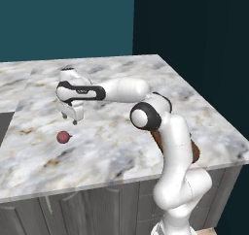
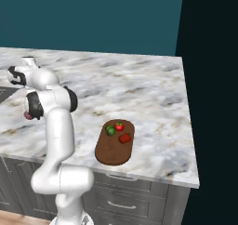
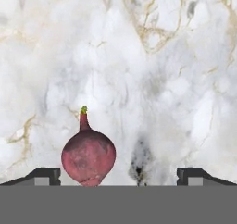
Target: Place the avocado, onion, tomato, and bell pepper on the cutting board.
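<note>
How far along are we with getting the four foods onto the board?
Three are done: the avocado, tomato and bell pepper sit on the cutting board. In hand: the open pincer hangs above the counter near the onion, holding nothing. Left: grasp the onion and carry it to the board.

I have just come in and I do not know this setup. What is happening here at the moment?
A white robot arm is collecting foods onto a cutting board on the marble counter. The avocado, tomato and bell pepper already lie on the board. The onion sits apart on the counter, and the open gripper hovers above it, holding nothing.
</note>
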